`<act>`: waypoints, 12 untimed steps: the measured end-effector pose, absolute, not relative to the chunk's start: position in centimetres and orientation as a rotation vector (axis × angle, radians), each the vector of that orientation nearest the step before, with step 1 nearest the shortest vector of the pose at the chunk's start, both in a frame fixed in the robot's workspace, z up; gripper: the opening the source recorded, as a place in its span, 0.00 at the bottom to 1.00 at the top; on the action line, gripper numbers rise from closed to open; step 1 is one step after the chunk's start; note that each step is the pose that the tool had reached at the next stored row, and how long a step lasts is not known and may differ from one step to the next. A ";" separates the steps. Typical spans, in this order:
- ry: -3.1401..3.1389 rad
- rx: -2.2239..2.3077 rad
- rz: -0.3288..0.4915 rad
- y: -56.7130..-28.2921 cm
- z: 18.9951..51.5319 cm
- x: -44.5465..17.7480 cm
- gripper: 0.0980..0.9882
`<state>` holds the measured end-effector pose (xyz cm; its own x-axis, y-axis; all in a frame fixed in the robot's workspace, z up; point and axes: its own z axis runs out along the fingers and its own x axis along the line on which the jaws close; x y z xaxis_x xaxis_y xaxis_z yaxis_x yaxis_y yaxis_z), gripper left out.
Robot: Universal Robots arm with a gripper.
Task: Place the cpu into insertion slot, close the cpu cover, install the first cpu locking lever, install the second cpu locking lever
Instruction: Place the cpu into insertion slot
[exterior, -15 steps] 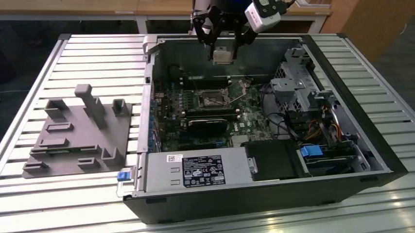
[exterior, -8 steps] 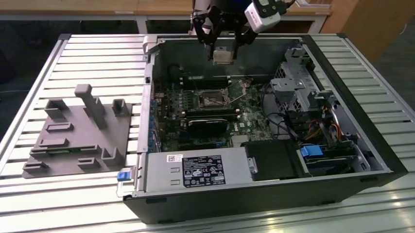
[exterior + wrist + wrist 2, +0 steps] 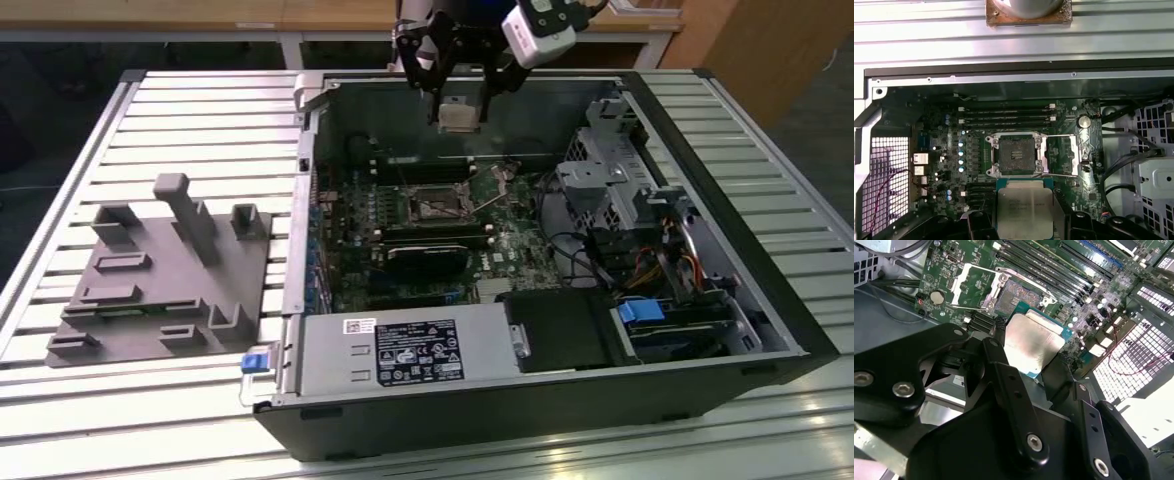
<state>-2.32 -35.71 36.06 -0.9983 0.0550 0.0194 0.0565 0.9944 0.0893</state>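
My gripper [image 3: 458, 108] hangs above the inside of the open computer case [image 3: 787, 330], shut on the cpu [image 3: 458, 116], a small square chip with a silvery top. In both wrist views the cpu [image 3: 1031, 342] [image 3: 1024, 210] sits between the black fingers [image 3: 999, 360] [image 3: 976, 225], held well above the motherboard. The insertion slot [image 3: 1015, 155] [image 3: 1016, 295] [image 3: 434, 205] lies bare below. Its cpu cover [image 3: 1061, 155] [image 3: 971, 287], a thin metal frame, is swung open beside the slot. A thin wire lever [image 3: 969, 307] runs along the cover's edge.
A grey fixture block [image 3: 160, 270] with slots and posts lies on the slatted table at the exterior view's left. Inside the case are a black fan shroud [image 3: 427, 255], the power supply [image 3: 400, 350], a metal drive cage [image 3: 614, 190], cables [image 3: 654, 265] and memory slots [image 3: 1006, 117].
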 end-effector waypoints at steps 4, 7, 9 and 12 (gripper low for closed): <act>-3.120 -0.102 -0.141 -35.7 36.1 -2.3 0.49; -3.120 -0.113 -0.141 -35.7 36.1 -2.3 0.49; -3.120 -0.118 -0.141 -35.7 36.1 -2.3 0.49; -3.120 -0.127 -0.141 -35.7 36.1 -2.3 0.49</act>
<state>-2.32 -35.71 36.06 -0.9966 0.0805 0.0193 0.0819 0.9926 0.0893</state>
